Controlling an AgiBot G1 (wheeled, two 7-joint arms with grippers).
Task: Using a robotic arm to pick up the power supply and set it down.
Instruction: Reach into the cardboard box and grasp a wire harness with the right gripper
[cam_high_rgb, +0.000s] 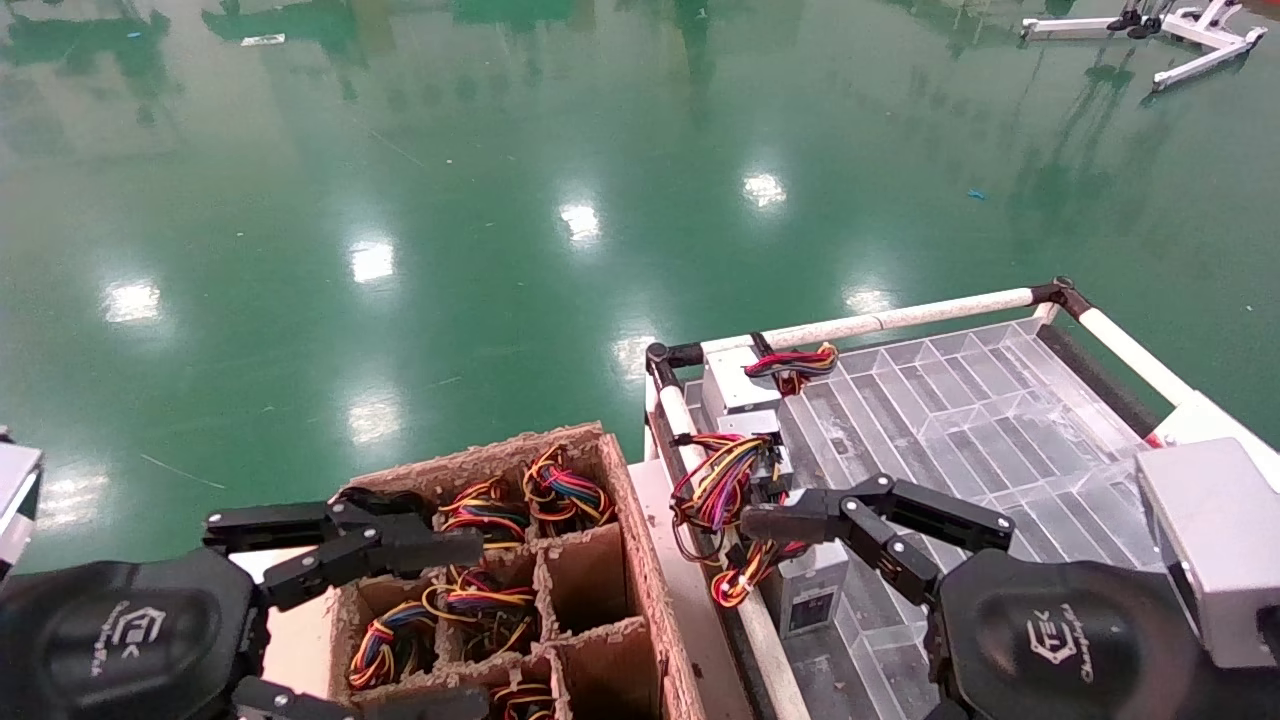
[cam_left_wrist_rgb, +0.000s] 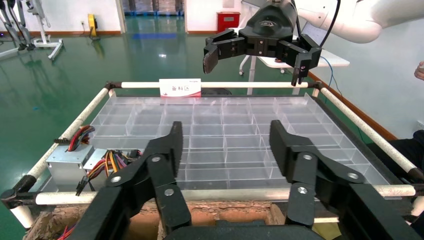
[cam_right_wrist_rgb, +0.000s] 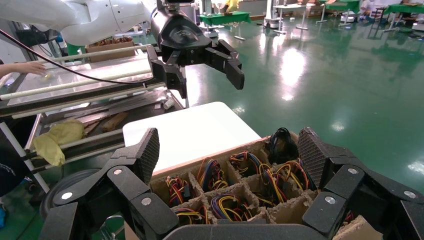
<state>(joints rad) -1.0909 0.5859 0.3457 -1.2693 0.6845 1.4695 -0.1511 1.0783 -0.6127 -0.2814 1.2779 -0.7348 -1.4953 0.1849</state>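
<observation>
Three silver-grey boxes with red, yellow and orange wire bundles lie along the left side of a clear compartment tray (cam_high_rgb: 980, 400). The farthest power supply (cam_high_rgb: 735, 385) is at the far corner, a second (cam_high_rgb: 752, 440) just in front of it, a third (cam_high_rgb: 812, 592) closest to me. The robotic arm's right gripper (cam_left_wrist_rgb: 253, 72) hangs open low over the tray, holding nothing. My left gripper (cam_right_wrist_rgb: 210, 86) is open and empty too, hovering over a cardboard box (cam_high_rgb: 640, 520) whose cells hold coiled wire bundles (cam_right_wrist_rgb: 220, 205).
White rails (cam_high_rgb: 900, 322) frame the tray on its cart. A white tabletop (cam_right_wrist_rgb: 190, 132) lies beyond the cardboard box. Shiny green floor (cam_high_rgb: 500, 200) surrounds everything. A labelled card (cam_left_wrist_rgb: 180, 87) sits on the tray's right rail.
</observation>
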